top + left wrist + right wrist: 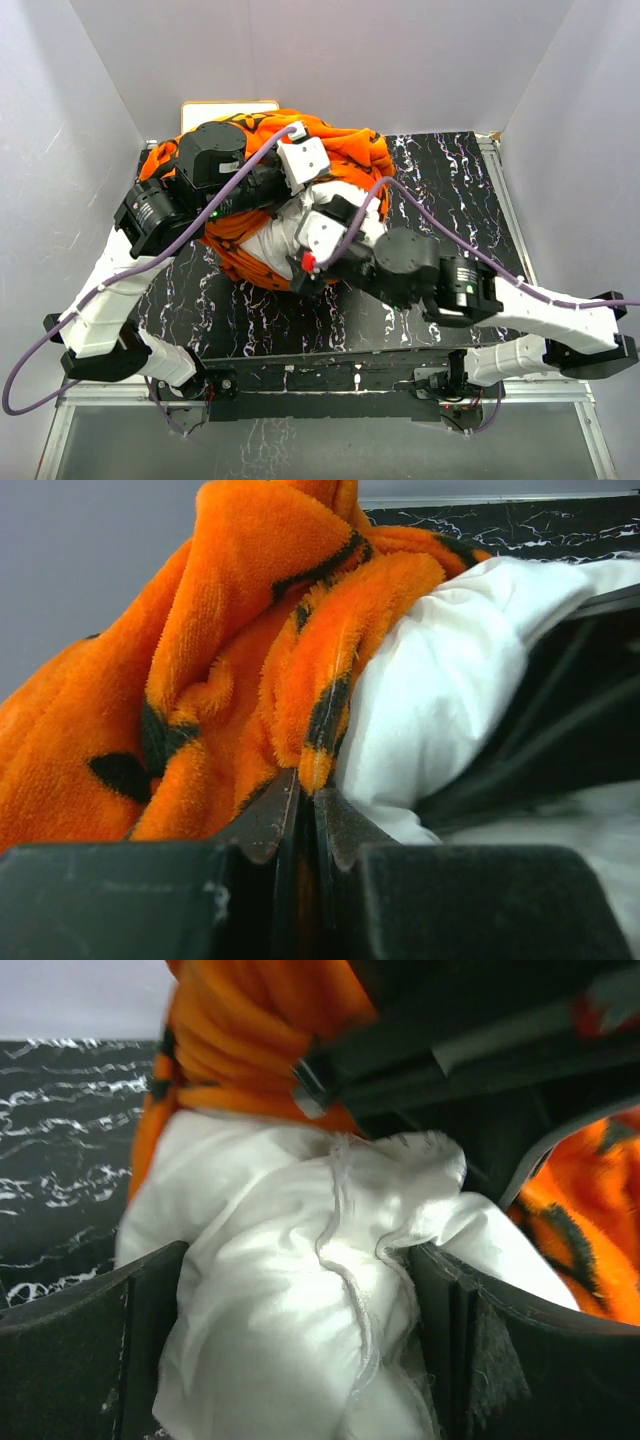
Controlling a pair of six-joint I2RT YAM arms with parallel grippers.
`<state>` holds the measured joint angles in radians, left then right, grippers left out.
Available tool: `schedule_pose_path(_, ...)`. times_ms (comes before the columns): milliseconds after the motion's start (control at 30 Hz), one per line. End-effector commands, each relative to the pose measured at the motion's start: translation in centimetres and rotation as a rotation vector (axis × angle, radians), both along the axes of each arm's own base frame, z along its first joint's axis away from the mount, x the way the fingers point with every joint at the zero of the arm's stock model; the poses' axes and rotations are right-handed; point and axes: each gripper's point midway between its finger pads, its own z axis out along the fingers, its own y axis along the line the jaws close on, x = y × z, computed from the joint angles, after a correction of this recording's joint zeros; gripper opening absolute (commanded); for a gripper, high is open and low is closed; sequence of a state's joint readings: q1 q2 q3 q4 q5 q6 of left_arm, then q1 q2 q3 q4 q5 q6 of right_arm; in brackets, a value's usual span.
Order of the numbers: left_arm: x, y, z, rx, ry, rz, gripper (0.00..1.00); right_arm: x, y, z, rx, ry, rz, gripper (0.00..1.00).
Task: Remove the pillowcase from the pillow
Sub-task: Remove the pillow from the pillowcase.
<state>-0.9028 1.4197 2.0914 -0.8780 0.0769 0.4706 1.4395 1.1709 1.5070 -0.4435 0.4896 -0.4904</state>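
Table (450, 200), black marbled, bearing everything. Pillowcase (350, 145) lying bunched at far left-centre of table, covering most of pillow (272, 240). White end of pillow poking out on near side, between both arms. Left gripper (305, 800) pinching orange fold, fingers nearly meeting on it. Right gripper (300, 1300) closing around bunched white pillow fabric, fingers (130, 1310) still wide apart. Whiteboard (230, 104) edge peeking out behind pillowcase at far wall.
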Motion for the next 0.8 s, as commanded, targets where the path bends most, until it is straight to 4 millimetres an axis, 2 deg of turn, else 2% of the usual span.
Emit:
schedule_pose_path(0, -0.6, 0.7, -3.8, 0.109, 0.137, 0.006, 0.0, 3.2, -0.1, -4.7, -0.089, 0.127, -0.042, 0.87)
schedule_pose_path(100, -0.4, 1.0, -3.3, 0.107, 0.12, 0.024, 0.0, 4.3, -0.1, -6.0, -0.084, 0.168, -0.041, 0.7)
schedule_pose_path(233, 0.8, 1.4, -2.9, 0.104, 0.058, 0.063, 0.0, 3.9, 0.5, -6.6, -0.052, 0.19, 0.002, 0.46)
schedule_pose_path(300, 1.9, 1.6, -2.0, 0.082, 0.001, 0.105, 0.0, 3.6, 0.7, -6.8, -0.04, 0.211, 0.016, 0.32)
schedule_pose_path(400, 3.9, 2.3, 0.8, 0.014, -0.116, 0.181, 0.0, 3.3, 0.4, -7.1, -0.01, 0.23, 0.02, 0.09)
schedule_pose_path(600, 7.1, 5.3, 8.5, -0.118, -0.399, 0.338, 0.0, 3.1, -0.5, -8.1, 0.039, 0.27, -0.004, 0.08)
schedule_pose_path(733, 8.4, 6.7, 11.3, -0.131, -0.53, 0.417, 0.0, 2.5, -1.4, -8.8, 0.081, 0.294, -0.002, 0.08)
schedule_pose_path(767, 8.0, 7.6, 12.3, -0.148, -0.563, 0.44, 0.0, 2.3, -1.7, -8.9, 0.097, 0.301, 0.002, 0.08)
